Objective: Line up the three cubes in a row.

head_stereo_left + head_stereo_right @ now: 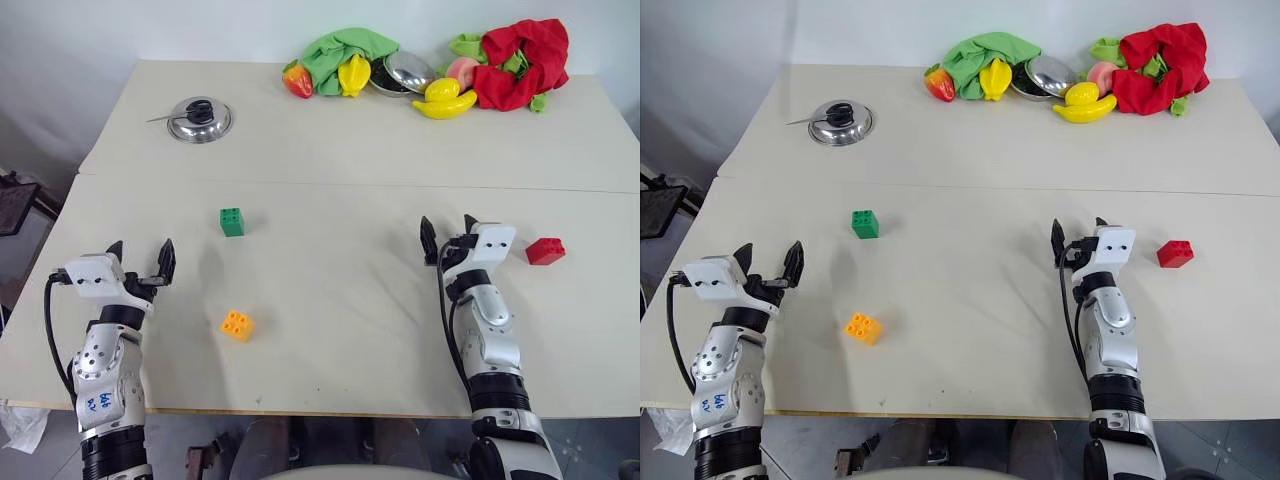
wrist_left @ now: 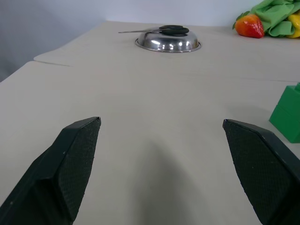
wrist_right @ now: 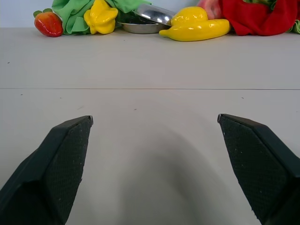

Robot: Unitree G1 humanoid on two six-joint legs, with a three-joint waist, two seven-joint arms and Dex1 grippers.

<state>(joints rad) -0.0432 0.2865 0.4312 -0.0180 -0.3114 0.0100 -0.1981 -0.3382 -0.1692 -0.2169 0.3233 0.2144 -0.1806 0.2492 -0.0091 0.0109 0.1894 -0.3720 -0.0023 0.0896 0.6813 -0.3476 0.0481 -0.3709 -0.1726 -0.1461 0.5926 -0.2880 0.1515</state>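
Head view: my left gripper [image 1: 140, 260] at lower left and my right gripper [image 1: 448, 238] right of centre both gape wide, empty. Green cube [image 1: 232, 222] sits left of centre, orange-yellow cube [image 1: 237, 324] below it, red cube [image 1: 545, 251] far right.

Left wrist view: green cube at right edge.

Right wrist view: bare table [image 3: 150, 140]. I should fetch red first, squarely.

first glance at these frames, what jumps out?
The bright heap along the table's far edge: green cloth, red cloth and toy fruits, including a yellow banana. Nearer, three cubes sit scattered and far apart: green cube left of centre, orange-yellow cube nearer the robot, red cube far right. The left gripper and right gripper hover open, holding nothing.
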